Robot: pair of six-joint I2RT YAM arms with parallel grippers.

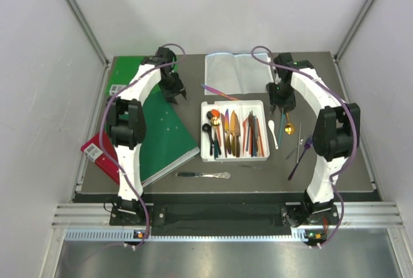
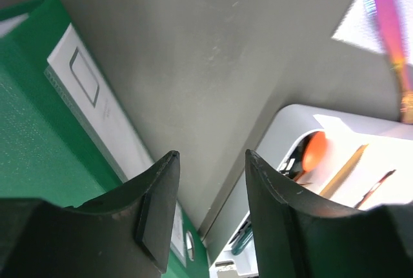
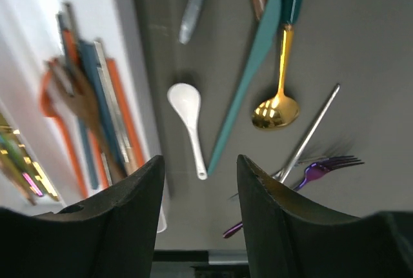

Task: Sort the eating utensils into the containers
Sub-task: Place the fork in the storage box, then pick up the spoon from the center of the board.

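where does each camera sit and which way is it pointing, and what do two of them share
Top external: above and behind the arms, looking down on the table; both arms show, bases at the bottom.
Left wrist: on the left arm, looking down past the open left gripper at the green book and a corner of the white tray.
Right wrist: on the right arm, looking down past the open right gripper at the white spoon and gold spoon lying outside the tray.
Shared: the tray shows in all three.
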